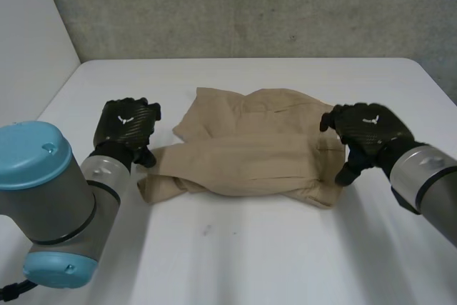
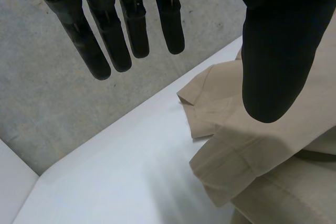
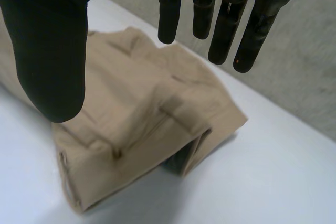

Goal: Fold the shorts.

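— Where are the shorts?
— The tan shorts lie in the middle of the white table, folded loosely over on themselves, one long fold running across their near side. They sit between my two hands.
— What's your left hand doing?
— My left hand is just beside the shorts' left end. Its fingers are straight and well apart from the thumb, holding nothing.
— And the right?
— My right hand is over the shorts' right end, spread wide, fingers straight and the thumb set apart. It has no cloth in it. I cannot tell whether it touches the fabric
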Robot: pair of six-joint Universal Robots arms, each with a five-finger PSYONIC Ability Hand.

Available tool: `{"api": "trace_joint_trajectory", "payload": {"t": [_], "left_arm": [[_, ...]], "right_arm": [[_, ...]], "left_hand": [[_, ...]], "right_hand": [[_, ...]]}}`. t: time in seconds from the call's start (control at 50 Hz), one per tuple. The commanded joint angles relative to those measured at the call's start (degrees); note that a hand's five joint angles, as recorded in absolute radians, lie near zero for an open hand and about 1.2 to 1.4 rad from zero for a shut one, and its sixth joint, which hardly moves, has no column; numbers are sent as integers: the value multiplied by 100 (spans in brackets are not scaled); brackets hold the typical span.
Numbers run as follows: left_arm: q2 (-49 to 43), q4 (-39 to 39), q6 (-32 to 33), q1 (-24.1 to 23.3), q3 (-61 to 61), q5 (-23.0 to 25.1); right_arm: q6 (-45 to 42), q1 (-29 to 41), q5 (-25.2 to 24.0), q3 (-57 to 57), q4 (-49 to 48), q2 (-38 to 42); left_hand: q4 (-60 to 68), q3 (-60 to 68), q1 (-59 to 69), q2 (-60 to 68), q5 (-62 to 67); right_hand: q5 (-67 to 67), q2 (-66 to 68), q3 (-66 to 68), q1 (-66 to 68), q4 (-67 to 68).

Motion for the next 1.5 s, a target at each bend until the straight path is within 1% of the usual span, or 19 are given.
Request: {"api": "trace_joint_trajectory", "payload": {"t": [0.02, 0.12, 0.24, 0.3, 0.32, 0.44, 0.48, 0.56, 0.58, 0.64, 0.78, 0.9, 0.94, 0.98, 1.04, 1.14, 1.26, 1.36, 1.5], "left_arm": [[-146, 2, -2, 97, -16, 120], [-287, 2, -2, 159, -16, 234], [-401, 11, -2, 203, -7, 243], [-401, 11, -2, 212, -7, 243], [-393, 11, -11, 220, -16, 243], [-393, 11, -11, 256, -16, 243], [-393, 11, -11, 273, -24, 243], [-401, 11, -11, 291, -25, 235], [-401, 11, -11, 291, -25, 235], [-393, 2, -11, 299, -25, 235], [-393, 2, -11, 317, -33, 235], [-375, 11, -11, 352, -112, 243], [-375, 11, -2, 352, -121, 235], [-375, 11, -11, 352, -130, 243], [-366, 11, -2, 352, -139, 235], [-375, 11, -2, 352, -139, 235], [-366, 11, -2, 352, -174, 235], [-375, 11, -2, 343, -200, 235], [-375, 20, -2, 343, -209, 235]], "right_arm": [[45, 15, 53, -81, -226, 878], [54, 6, 71, -63, -673, 1202], [1, 15, 88, -168, -1122, 1607], [1, 15, 97, -212, -1184, 1678], [-7, 15, 115, -299, -1245, 1808], [1, 15, 167, -590, -1211, 2257], [1, 15, 167, -661, -1202, 2346], [1, 24, 150, -757, -1202, 2469], [1, 24, 132, -801, -1176, 2495], [10, 32, 132, -863, -1123, 2504], [63, -11, 71, -889, -1017, 2355], [80, -64, 88, -828, -982, 1881], [89, -64, 88, -801, -930, 1801], [115, -64, 80, -775, -772, 1687], [212, -64, 71, -766, -587, 1643], [607, -47, 44, -880, -393, 1643], [634, -38, -34, -951, -402, 1669], [608, -12, -158, -1003, -455, 1984], [608, 24, -167, -1118, -490, 2346]], "left_hand": [[288, 193, 174, 278, 336], [288, 193, 174, 278, 336], [288, 193, 174, 278, 336], [271, 177, 157, 262, 319], [271, 176, 157, 262, 319], [254, 160, 140, 245, 302], [254, 160, 140, 245, 302], [238, 143, 124, 228, 285], [238, 143, 124, 228, 285], [238, 143, 124, 228, 285], [221, 126, 107, 211, 269], [221, 126, 107, 211, 269], [221, 126, 107, 211, 269], [221, 126, 107, 211, 269], [221, 126, 107, 211, 269], [204, 109, 90, 194, 252], [204, 109, 90, 194, 252], [153, 59, 39, 144, 201], [103, 8, -11, 93, 151]], "right_hand": [[545, 1030, 517, 881, 473], [528, 1013, 500, 864, 456], [595, 1080, 568, 931, 523], [663, 1148, 635, 999, 590], [913, 1398, 885, 1249, 840], [1032, 1517, 1005, 1369, 960], [1384, 1869, 1357, 1721, 1312], [2560, 3045, 2532, 2896, 2487], [3529, 4014, 3502, 3866, 3457], [5428, 5913, 5400, 5764, 5355], [5434, 5919, 5406, 5770, 5361], [5434, 5919, 5406, 5770, 5361], [3816, 4301, 3789, 4153, 3744], [2653, 3138, 2626, 2989, 2581], [2128, 2613, 2100, 2464, 2055], [2025, 2510, 1998, 2362, 1953], [1992, 2477, 1964, 2328, 1919], [1924, 2409, 1897, 2261, 1852], [1924, 2409, 1897, 2261, 1852]]}}
